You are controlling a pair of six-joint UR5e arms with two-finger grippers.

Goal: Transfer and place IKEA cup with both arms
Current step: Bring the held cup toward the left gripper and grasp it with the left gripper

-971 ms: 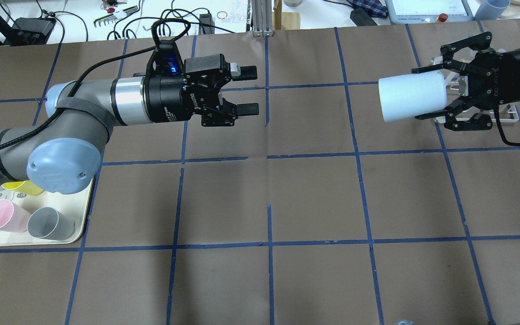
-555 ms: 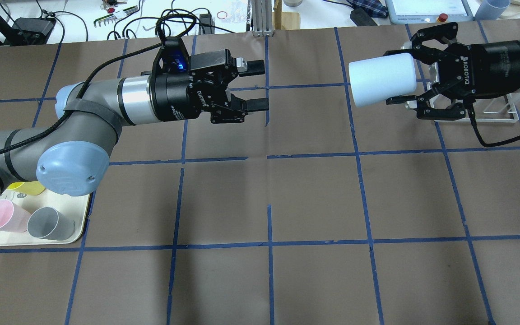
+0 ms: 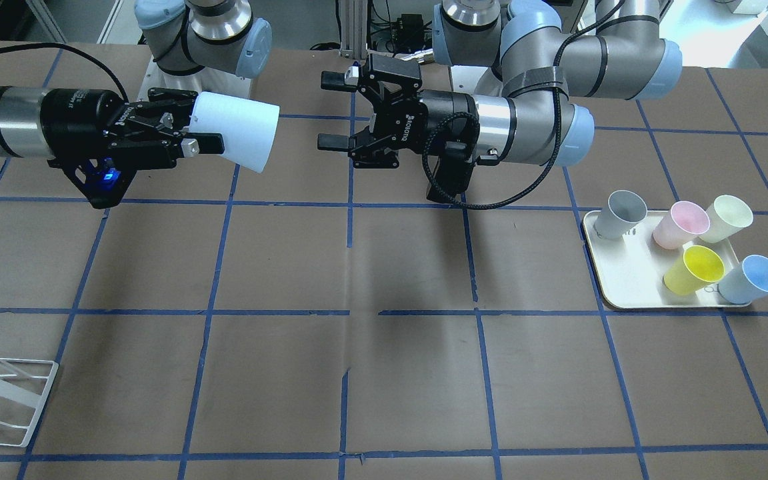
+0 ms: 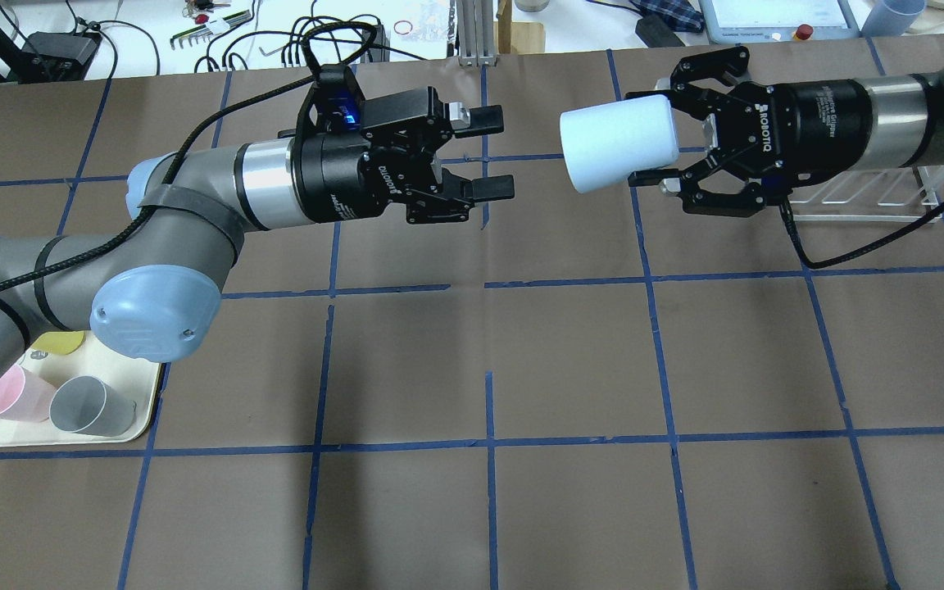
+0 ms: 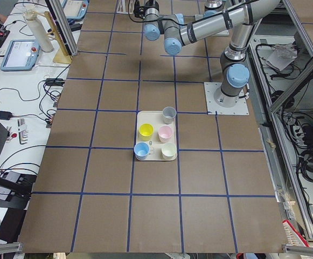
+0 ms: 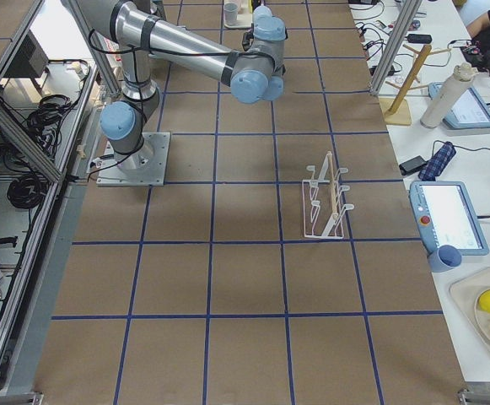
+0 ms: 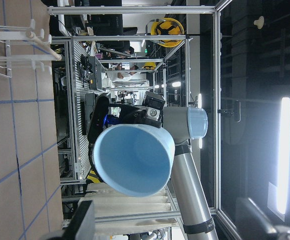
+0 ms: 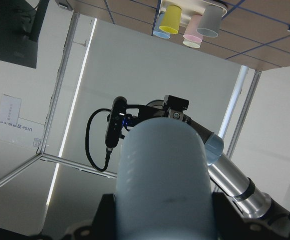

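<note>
The IKEA cup (image 4: 615,149) is a light-blue tumbler held on its side above the table, rim toward the left arm. My right gripper (image 4: 659,131) is shut on its base end; it also shows in the front view (image 3: 201,123) with the cup (image 3: 237,133). My left gripper (image 4: 495,154) is open and empty, level with the cup, a short gap from its rim. The left wrist view looks into the cup's mouth (image 7: 135,160). The right wrist view shows the cup's side (image 8: 162,175).
A cream tray (image 3: 624,293) near the left arm's base holds a second blue cup (image 3: 754,279) and grey (image 3: 621,213), pink (image 3: 681,223), cream (image 3: 727,219) and yellow (image 3: 694,268) cups. A white wire rack (image 4: 873,197) stands behind the right gripper.
The right gripper has carried the cup leftward and slightly away from the robot. The left gripper has moved right, still open. The gap between them has shrunk.
</note>
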